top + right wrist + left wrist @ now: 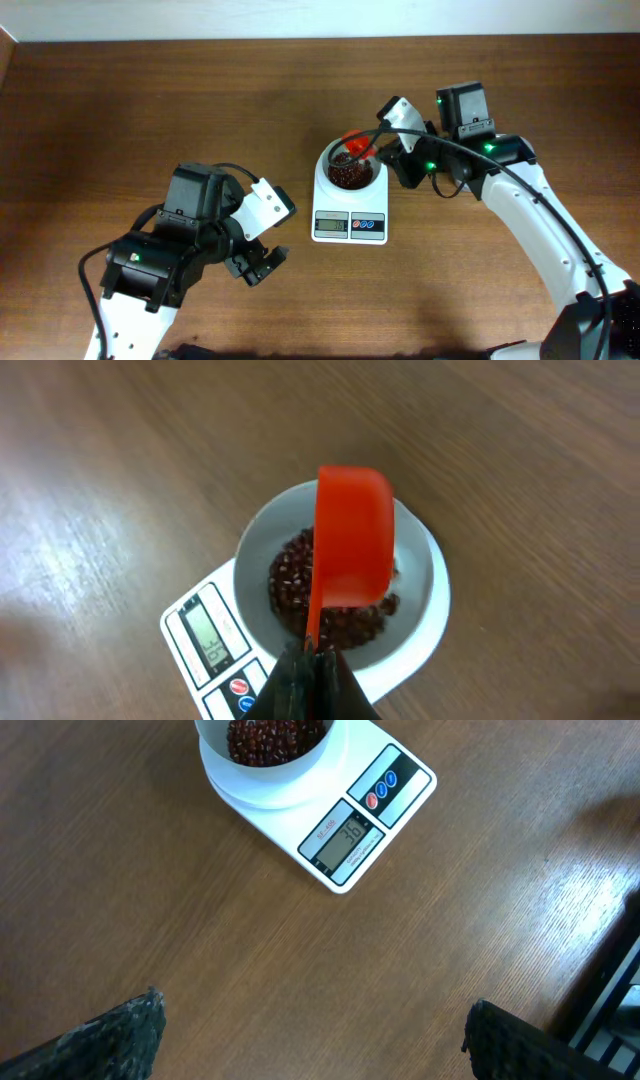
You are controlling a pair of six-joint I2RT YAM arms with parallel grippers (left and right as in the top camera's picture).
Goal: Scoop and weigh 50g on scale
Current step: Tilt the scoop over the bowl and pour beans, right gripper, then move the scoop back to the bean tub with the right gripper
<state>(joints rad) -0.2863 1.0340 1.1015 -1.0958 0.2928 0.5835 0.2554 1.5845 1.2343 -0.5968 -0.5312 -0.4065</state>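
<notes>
Pouring seems the step: the right tool [312,665], clamped on a red scoop [352,530], holds it over the beans [290,575] in the bowl [422,560] of the scale [212,638]. The left tool [312,1015] gapes empty. Next likely needs gentle top-ups.

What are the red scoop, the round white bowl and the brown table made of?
Red scoop: probably plastic; smooth, evenly bright, slightly glossy. Round white bowl: likely plastic too; smooth matte wall. Brown table: wood or wood-look laminate; grain streaks and a soft sheen.
</notes>
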